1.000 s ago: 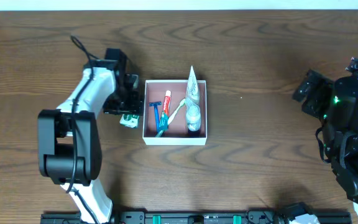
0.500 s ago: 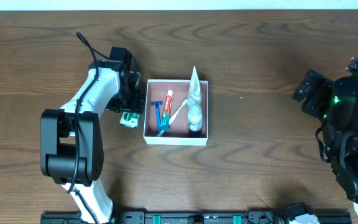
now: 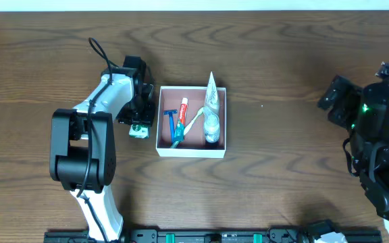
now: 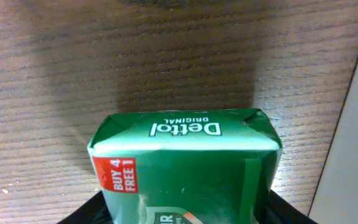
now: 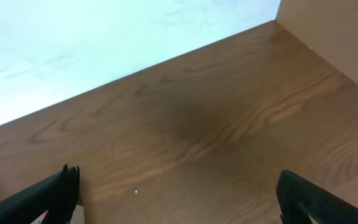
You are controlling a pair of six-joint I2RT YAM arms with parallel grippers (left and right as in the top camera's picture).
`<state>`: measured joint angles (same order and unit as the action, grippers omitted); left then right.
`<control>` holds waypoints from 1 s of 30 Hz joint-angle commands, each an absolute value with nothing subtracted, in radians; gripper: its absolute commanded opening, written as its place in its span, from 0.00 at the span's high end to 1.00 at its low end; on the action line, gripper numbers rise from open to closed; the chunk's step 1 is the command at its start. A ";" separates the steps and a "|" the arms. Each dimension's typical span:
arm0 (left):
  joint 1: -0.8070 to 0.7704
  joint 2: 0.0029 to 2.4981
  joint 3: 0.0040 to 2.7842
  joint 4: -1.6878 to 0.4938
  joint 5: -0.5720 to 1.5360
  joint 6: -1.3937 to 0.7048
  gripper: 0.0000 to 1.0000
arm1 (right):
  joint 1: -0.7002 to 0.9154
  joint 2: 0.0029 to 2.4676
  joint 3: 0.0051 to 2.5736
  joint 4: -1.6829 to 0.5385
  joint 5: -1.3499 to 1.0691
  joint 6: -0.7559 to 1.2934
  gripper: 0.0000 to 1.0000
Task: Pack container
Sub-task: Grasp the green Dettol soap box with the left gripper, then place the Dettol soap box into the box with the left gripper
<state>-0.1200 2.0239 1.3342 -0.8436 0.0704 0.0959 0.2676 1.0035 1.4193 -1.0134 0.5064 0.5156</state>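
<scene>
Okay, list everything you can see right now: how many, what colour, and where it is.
Shallow square white-walled box with a reddish-brown floor: one, mid-table.
Blue plastic razor: one, in the box, left side.
Red-and-white toothpaste tube: one, in the box beside the razor.
Pale slim stick, likely a toothbrush: one, slanting across the box's middle.
Clear bottle with a dark cap: one, in the box, right side.
White pointed tube: one, in the box's far right corner.
Green-and-white Dettol soap packet: one, on the table, left of the box.
Brown wooden table: one.
Left gripper: black, fingers flanking the packet.
Right gripper: black, open, over bare table at the far right.
</scene>
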 commanded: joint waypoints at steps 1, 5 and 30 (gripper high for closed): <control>-0.121 2.018 1.329 -0.857 0.063 0.062 0.51 | 0.255 1.006 1.425 -1.015 0.519 0.519 0.01; -0.121 1.950 1.351 -0.891 0.063 0.043 0.54 | 0.255 1.006 1.425 -1.015 0.519 0.519 0.01; -0.390 1.646 1.324 -0.797 0.063 -0.205 0.57 | 0.255 1.006 1.425 -1.015 0.519 0.519 0.01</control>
